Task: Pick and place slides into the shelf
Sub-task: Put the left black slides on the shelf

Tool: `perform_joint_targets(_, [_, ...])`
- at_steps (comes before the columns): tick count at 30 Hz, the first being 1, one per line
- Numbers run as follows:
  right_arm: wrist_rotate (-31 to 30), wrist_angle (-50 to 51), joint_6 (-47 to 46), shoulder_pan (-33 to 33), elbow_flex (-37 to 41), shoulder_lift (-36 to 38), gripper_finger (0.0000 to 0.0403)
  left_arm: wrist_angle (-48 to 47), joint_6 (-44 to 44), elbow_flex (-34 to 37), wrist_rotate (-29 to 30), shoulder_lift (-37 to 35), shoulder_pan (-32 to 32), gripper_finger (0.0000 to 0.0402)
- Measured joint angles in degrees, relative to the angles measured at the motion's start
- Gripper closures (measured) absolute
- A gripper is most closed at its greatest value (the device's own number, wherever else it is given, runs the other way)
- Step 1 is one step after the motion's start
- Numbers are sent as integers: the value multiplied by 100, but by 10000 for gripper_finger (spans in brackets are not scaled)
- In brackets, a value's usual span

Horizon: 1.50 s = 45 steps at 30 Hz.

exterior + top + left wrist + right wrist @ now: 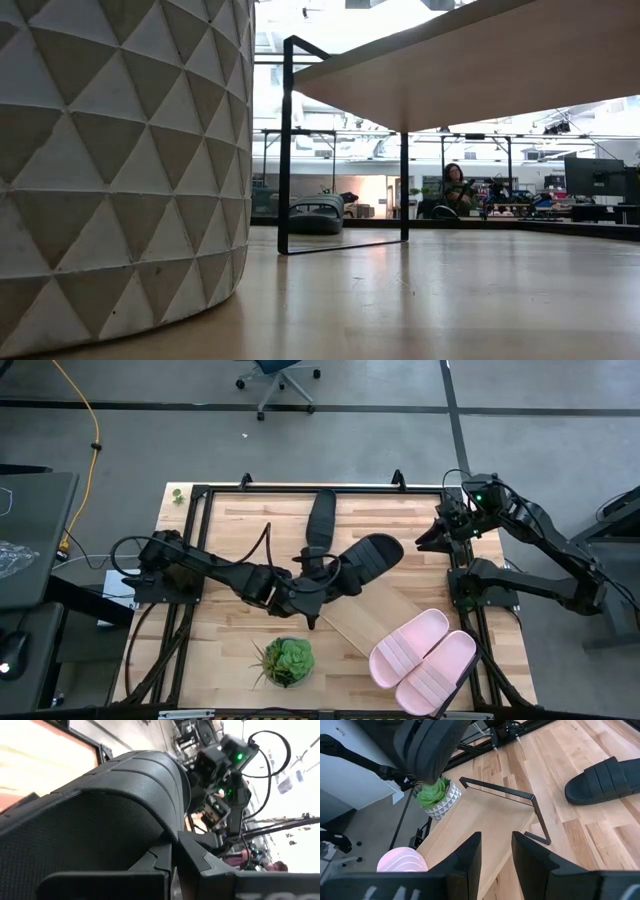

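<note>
Grey office floor surrounds the plank table [230, 530], and an office chair stands off beyond its far edge. On the table the shelf [372, 622] lies flat, running at a slant from the middle toward the near right corner. The two pink slides [425, 656] sit side by side on its near right end. One black slide [321, 520] lies on the table itself, close to the far edge near the middle. A small green plant [288, 660] in a patterned white pot stands by the near edge, just beside the shelf.

The left end effector [322, 592] is clamped shut on the other black slide [365, 560], which it holds lifted near the middle of the table, over the far end of the shelf; its wrist camera is filled with that slide's ribbed strap. The right end effector [494, 852] waits up by the far right corner, fingers parted and empty, looking down at the shelf's black frame.

To my eye the carry of the third slide is in hand: pink pair placed, this black one in transit, the last still to fetch. The next move calls for passing it to the right end effector, high above the table, before the left lets go.
</note>
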<state>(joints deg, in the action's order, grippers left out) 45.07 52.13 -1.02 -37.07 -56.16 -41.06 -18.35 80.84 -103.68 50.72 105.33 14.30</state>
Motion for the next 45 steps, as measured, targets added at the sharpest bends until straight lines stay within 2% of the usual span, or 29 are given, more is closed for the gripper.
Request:
perform_joint_targets(13, [391,-53,-16,1,0,21,304,-404,339,14,65,118,-2,401])
perform_joint_targets(17, [754,-611,-367,1,0,20,304,-296,430,5,-59,238,-2,401])
perform_joint_targets(23, [901,-1145,-859,1,0,11,303,-260,326,11,25,235,-4,401])
perform_joint_targets(35, [946,-1373,-1248,121,0,-415,218,-240,315,11,136,235,-8,401])
perform_joint_targets(45, [849,-1705,-1309,377,0,-876,213,-240,299,11,140,235,-8,401])
